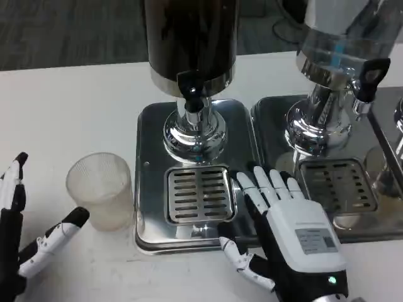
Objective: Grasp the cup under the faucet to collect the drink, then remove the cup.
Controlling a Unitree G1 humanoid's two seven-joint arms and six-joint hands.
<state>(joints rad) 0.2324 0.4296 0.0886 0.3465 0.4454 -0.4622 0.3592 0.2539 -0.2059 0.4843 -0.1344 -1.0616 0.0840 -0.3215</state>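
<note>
A clear plastic cup (101, 190) stands upright on the white table, just left of the steel drip tray (151, 126) of the dark drink dispenser (191, 44). The dispenser's black faucet (192, 85) hangs above the slotted grate (200, 195), which has nothing on it. My left hand (28, 242) is at the lower left, fingers spread, with one finger reaching toward the cup's base without holding it. My right hand (283, 226) lies flat with fingers spread over the tray's right edge beside the grate, holding nothing.
A second dispenser (343, 38) with a clear tank and black tap (368, 75) stands at the right on its own steel tray (277, 113) with a grate (337, 185). Bare white table (63, 107) lies to the left of the trays.
</note>
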